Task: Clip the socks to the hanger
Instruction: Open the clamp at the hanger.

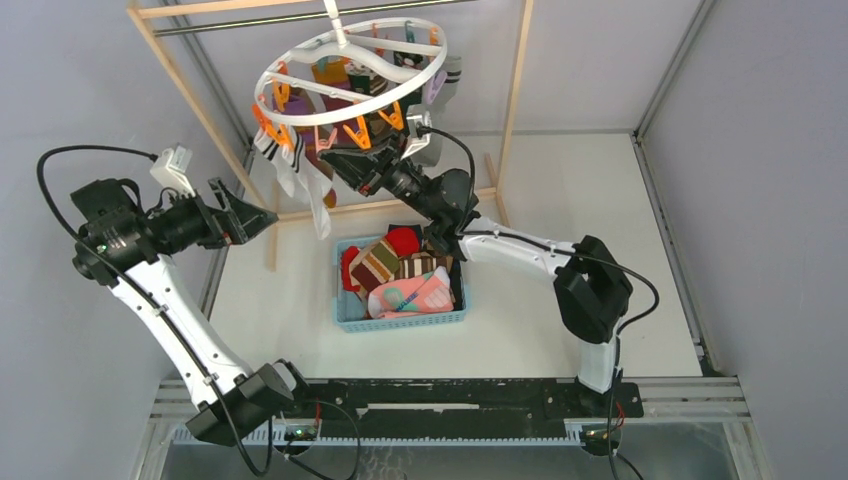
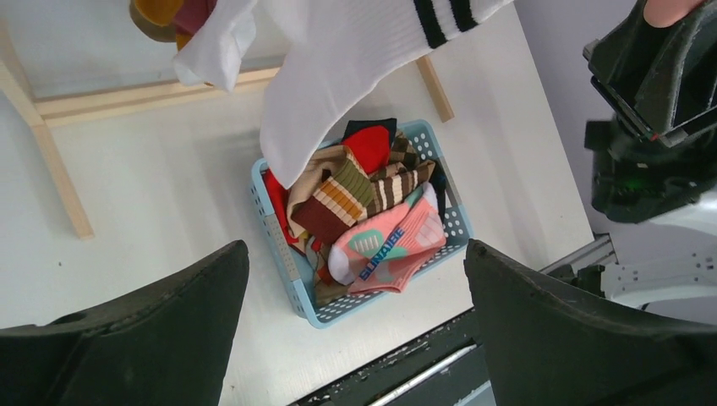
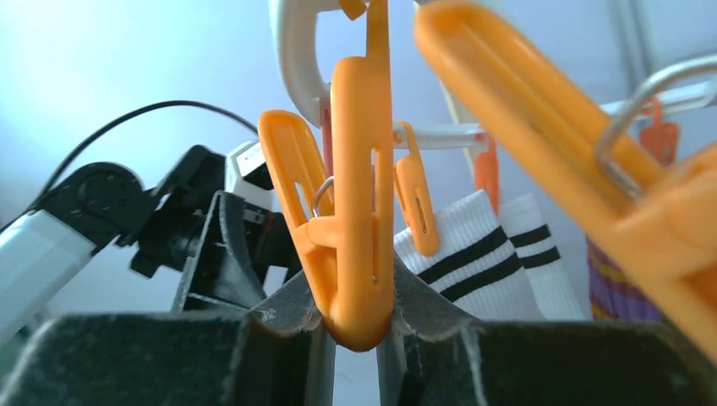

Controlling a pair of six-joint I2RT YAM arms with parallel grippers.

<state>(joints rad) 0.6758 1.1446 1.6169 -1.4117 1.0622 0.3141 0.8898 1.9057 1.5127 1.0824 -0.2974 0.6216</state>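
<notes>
- I find the right pincer clenched on the lower end of an orange clip; its fingers press that clip from both sides.
- The clip hangs from the hanger, a white round ring hooked to the top bar of the wooden rack frame, above the far part of the surface.
- From overhead, the right arm reaches up and left, placing its pincer just under the ring's near rim.
- Several socks are already clipped to the ring; a white sock with black bands hangs down on the left side (a purple-striped one shows at the edge of the right wrist view).
- I note the left pincer released, jaws wide apart, nothing between them. It hovers left of the hanging socks, raised well above the surface.
- The remaining socks lie heaped in a blue basket on the surface, between the two arms and below the hanger. A pink lettered sock lies on top at the near side.
</notes>
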